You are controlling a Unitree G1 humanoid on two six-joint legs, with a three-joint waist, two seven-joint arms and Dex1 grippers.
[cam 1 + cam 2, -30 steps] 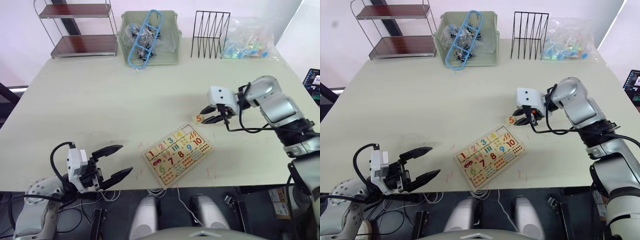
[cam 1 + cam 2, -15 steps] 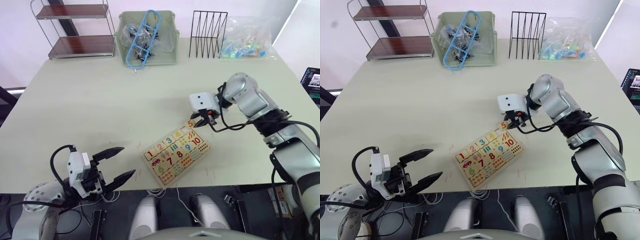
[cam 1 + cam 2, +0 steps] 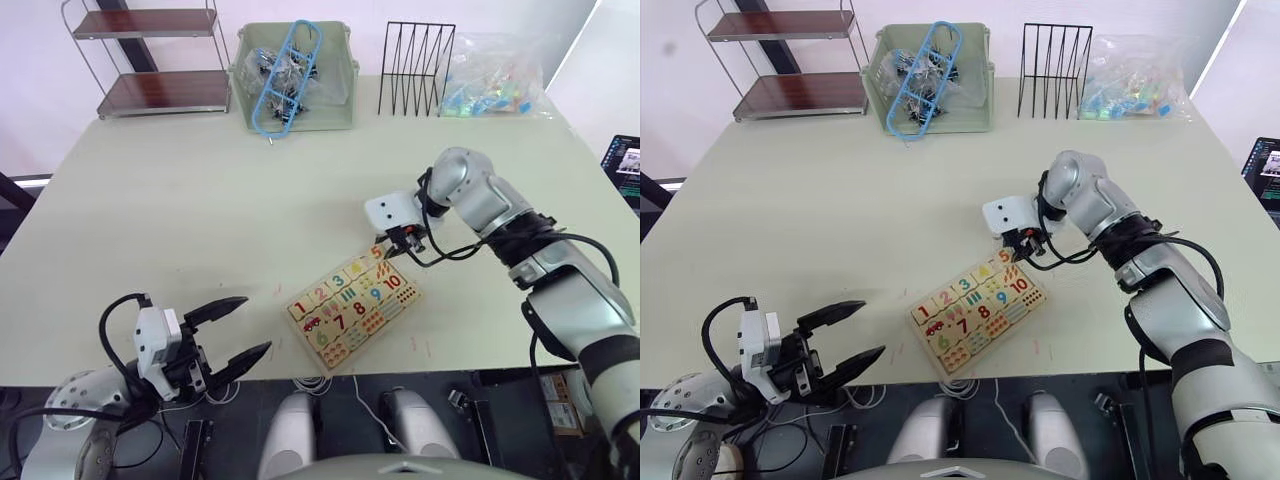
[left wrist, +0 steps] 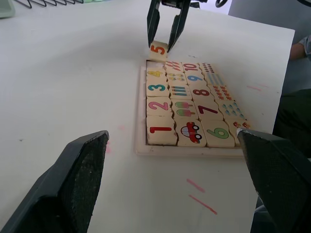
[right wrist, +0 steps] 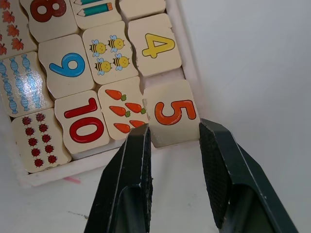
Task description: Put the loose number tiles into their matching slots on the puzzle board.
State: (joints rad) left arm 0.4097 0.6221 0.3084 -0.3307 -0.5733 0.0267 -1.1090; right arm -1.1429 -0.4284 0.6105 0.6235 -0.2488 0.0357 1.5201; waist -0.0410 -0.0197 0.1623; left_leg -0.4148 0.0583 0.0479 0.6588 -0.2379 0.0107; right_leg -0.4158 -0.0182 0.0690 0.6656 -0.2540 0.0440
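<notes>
The puzzle board (image 4: 189,151) lies near the table's front edge, filled with number and picture tiles. Tiles 1 (image 4: 160,130), 2 (image 4: 159,105), 3 (image 4: 156,88) and 4 (image 4: 154,74) sit in their row. At the board's far corner my right gripper (image 5: 173,130) is shut on the number tile 5 (image 5: 171,112), a finger on each side. This tile (image 3: 379,251) lies over the corner slot beside the 4, tilted, its outer edge on the rim. My left gripper (image 3: 255,322) hangs open and empty at the front left, well apart from the board.
Along the back edge stand a wire shelf (image 3: 150,60), a green bin (image 3: 297,75) holding a blue hanger, a black wire rack (image 3: 418,68) and a clear bag (image 3: 495,75) of colourful pieces. Bare tabletop stretches between these and the board.
My right gripper has carried tile 5 leftward from the table beside the board to the board's far corner. The left gripper has stayed open in place.
</notes>
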